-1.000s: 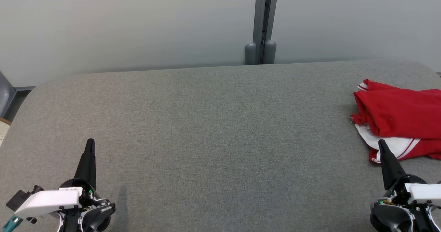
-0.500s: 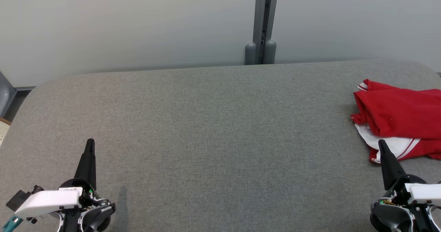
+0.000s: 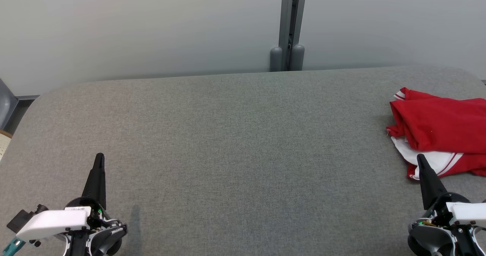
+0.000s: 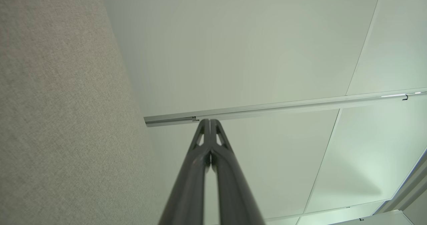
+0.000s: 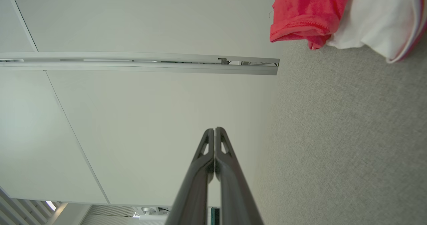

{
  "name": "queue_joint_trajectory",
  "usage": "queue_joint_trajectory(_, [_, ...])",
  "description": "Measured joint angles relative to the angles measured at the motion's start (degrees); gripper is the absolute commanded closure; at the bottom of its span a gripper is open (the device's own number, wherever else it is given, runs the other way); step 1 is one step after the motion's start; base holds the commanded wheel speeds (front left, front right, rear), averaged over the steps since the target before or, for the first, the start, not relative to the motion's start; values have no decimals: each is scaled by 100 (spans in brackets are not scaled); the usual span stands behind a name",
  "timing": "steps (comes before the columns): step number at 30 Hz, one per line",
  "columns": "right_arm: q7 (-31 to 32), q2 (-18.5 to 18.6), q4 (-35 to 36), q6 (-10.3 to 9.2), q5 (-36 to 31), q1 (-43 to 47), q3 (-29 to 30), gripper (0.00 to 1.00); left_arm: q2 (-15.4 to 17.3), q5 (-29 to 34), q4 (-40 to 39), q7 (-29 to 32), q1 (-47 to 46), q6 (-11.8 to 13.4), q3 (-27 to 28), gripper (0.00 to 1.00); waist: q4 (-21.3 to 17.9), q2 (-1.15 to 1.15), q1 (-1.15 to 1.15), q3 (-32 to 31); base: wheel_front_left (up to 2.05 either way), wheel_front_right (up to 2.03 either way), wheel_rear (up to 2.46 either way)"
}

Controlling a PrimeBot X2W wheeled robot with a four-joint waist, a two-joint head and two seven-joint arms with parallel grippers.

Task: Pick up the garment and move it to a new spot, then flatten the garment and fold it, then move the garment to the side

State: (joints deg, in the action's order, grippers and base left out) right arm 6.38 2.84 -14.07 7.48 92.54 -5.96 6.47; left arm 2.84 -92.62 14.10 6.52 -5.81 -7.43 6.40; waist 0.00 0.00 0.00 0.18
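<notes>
A red garment [image 3: 440, 128] with white panels and stripes lies loosely folded at the right edge of the grey padded table [image 3: 235, 142], running out of the head view. Its red and white folds [image 5: 337, 14] also fill the top right of the right wrist view. My right gripper [image 3: 420, 158] is shut and empty at the lower right, its tip just in front of the garment's near white edge, whether touching it I cannot tell. At the lower left my left gripper [image 3: 99, 156] is shut and empty, far from the garment. Both wrist views show the fingers pressed together, the left [image 4: 210, 121] and the right [image 5: 215, 129].
A pale wall stands behind the table, with a grey vertical post [image 3: 290, 28] at its middle. The table's far corners are rounded. A wide stretch of bare grey fabric lies between the two grippers.
</notes>
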Motion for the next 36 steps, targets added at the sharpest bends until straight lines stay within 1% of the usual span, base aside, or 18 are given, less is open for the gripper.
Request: queue_joint_trajectory(36, [1, -3, 0, 0, -4, 0, 3, 100, -3, 14, 0, 0, 0, 0, 7, 100, 0, 0, 0, 0, 0, 0, 0])
